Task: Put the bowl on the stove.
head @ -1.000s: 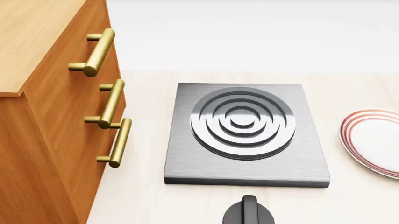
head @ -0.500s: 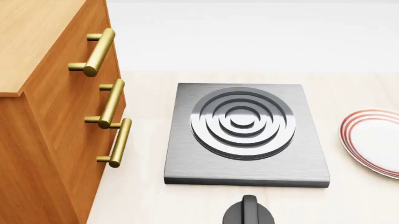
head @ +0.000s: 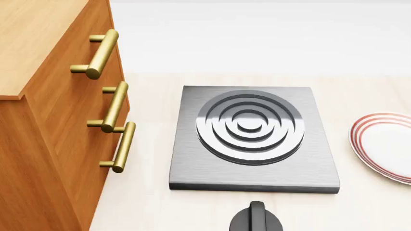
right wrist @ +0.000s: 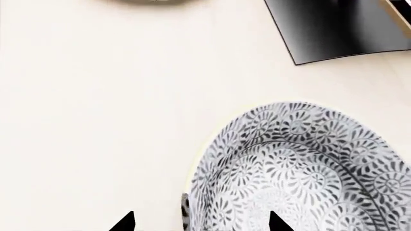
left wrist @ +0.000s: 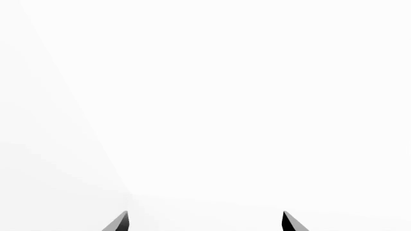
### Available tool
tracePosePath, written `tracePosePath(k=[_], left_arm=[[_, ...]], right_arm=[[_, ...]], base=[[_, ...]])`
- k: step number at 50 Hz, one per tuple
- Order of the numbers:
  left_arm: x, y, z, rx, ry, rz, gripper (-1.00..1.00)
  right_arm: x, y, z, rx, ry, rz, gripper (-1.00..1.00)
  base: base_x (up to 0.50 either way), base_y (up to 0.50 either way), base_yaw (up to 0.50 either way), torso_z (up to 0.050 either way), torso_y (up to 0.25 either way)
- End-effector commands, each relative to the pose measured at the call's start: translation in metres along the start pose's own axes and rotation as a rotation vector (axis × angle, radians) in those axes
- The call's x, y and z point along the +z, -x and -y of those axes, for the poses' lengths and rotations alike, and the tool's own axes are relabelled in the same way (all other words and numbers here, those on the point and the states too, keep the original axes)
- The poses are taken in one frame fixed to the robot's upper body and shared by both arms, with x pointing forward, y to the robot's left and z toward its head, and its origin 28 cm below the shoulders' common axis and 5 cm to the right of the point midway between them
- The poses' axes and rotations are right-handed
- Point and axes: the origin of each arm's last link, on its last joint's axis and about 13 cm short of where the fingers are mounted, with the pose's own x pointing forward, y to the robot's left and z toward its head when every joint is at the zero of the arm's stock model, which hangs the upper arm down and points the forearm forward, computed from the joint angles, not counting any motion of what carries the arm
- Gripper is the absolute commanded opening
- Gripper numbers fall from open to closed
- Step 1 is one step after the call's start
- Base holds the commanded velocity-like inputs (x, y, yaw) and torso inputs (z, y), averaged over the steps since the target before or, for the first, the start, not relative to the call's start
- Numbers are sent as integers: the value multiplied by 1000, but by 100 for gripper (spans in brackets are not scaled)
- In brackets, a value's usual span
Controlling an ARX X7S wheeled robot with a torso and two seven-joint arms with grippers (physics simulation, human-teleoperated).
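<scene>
Bowl (right wrist: 301, 173) and stove are the two things that matter, and each view shows a different part of the story. The left wrist view shows only blank white beyond the two dark tips of the left gripper (left wrist: 204, 222), which stand well apart with nothing between them; that arm seems parked away from the work. The head view shows the stove (head: 253, 139) lying flat on the pale counter (head: 154, 120), its ringed burner bare, with a wooden cabinet (head: 51, 120) to its left, a red-ringed plate (head: 385, 144) to its right and a black knob (head: 257, 219) just in front of its near edge; neither arm nor bowl appears there. The right wrist view looks down into the speckled bowl, which sits on the counter near a dark corner that is likely the stove. The right gripper (right wrist: 200, 222) hangs over the bowl's rim with its tips spread, one over the bowl and one outside it, holding nothing, probably lined up to pinch the wall.
</scene>
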Motion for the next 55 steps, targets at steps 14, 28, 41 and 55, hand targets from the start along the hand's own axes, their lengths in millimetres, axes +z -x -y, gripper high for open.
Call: tracePosePath(k=[14,28,41,55], left_arm=[[-1,1,0,2,2,-4,100],[-1,1,0,2,3,-4,100],[-1,2,-1,6,1,-7,100],[-1,2,-2,11,-1,-5,100]], right_arm=[[-16,-6,-1,-6,-31,-60,100],[-18,0,2,-14,-12,-27,-100],[0,9,4,-13,13,39,-100],[40,26,8,8,52,121,-100]], base=[[0,0,0,0,0],[0,0,0,0,0],[0,0,0,-1,0],[0,0,0,0,0]])
